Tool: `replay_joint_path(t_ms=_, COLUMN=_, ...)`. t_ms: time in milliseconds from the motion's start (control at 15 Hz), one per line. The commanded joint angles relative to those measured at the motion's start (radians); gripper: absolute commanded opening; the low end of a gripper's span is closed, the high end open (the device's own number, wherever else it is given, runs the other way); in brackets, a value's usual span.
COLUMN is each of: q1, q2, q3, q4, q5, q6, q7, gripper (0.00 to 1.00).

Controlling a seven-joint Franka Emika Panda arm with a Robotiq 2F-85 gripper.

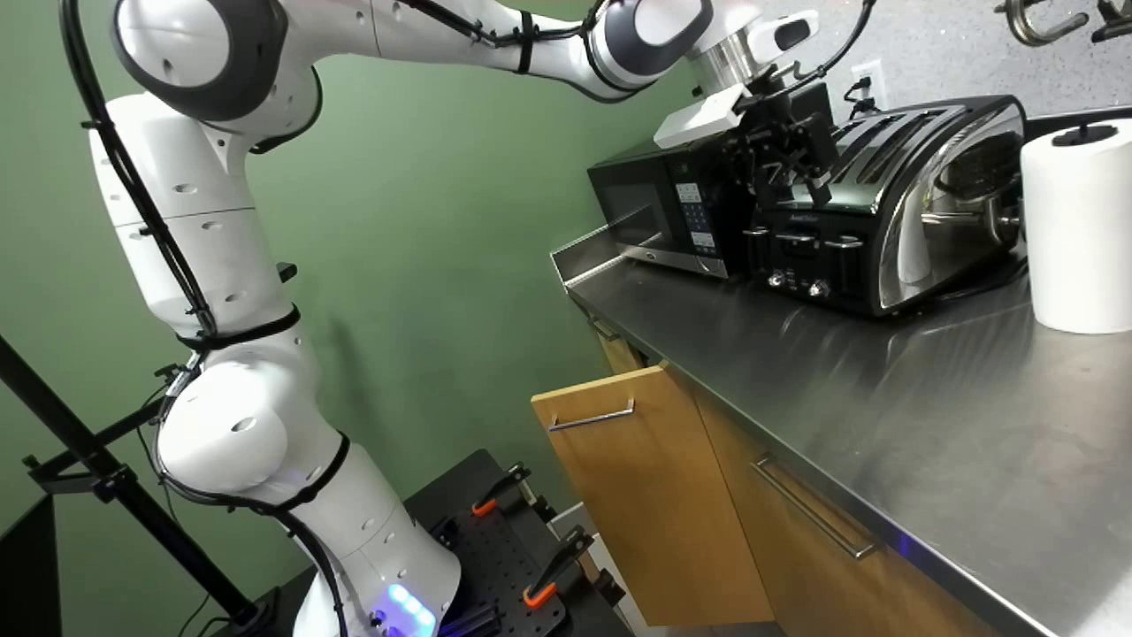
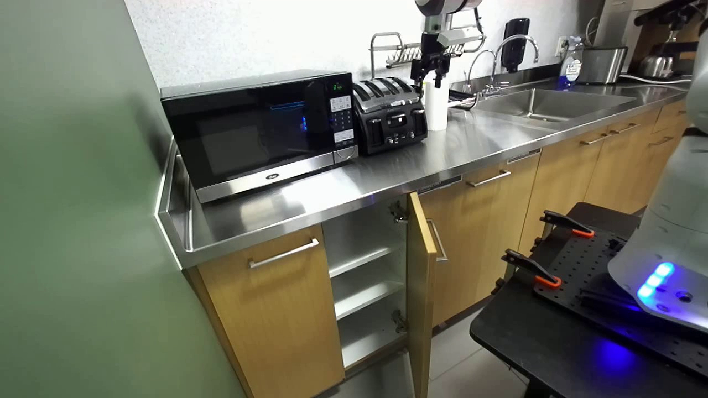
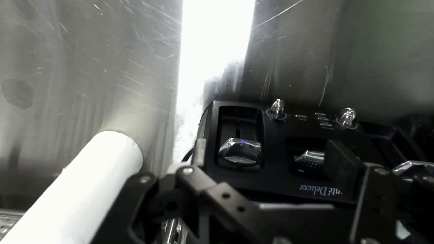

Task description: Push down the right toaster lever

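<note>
Nearest in the wrist view, a Robotiq gripper (image 3: 270,158) with jaws spread wide apart, close to the upper front of the chrome-and-black toaster (image 1: 893,221); cannot tell whether touching it. Visible in the gap between those jaws, the right toaster lever (image 3: 241,151), chrome-topped and up near the top of its slot, so not yet pushed down. Low on the same black front, two chrome knobs (image 3: 277,109); midway along, a smaller chrome-edged tab (image 3: 309,161), partly hidden by one jaw; at the far side, the left toaster lever (image 1: 756,232), at a similar height. Under the toaster, the steel tabletop (image 1: 929,425); to either side, near, a black microwave (image 2: 249,132) and a standing white paper-towel roll (image 1: 1079,234). On the microwave, lit green digits (image 2: 337,87), too small to read. Farther off, in an exterior view, a metal dish rack (image 2: 404,55) beyond the toaster and, lower down, a wooden cabinet door (image 2: 423,298) swung open beside white shelves (image 2: 368,298). Past these, sunk into the same tabletop, a steel sink (image 2: 581,104), with a black dispenser (image 2: 515,55) on the wall behind. Past the sink, a clear spray bottle (image 2: 572,63) with a white label, standing upright.
</note>
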Motion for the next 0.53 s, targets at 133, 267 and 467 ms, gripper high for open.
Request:
replay_joint_path(t_ms=133, q1=-0.024, q2=0.067, q3=0.016, q4=0.065, q5=0.031, q6=0.023, q7=-0.027, gripper=0.42)
replay_joint_path(t_ms=267, q1=-0.030, q2=0.093, q3=0.022, q4=0.090, q5=0.041, q6=0.021, q7=-0.036, gripper=0.27)
replay_joint_path(t_ms=467, q1=-0.042, q2=0.139, q3=0.030, q4=0.134, q5=0.053, q6=0.032, q7=-0.057, gripper=0.05)
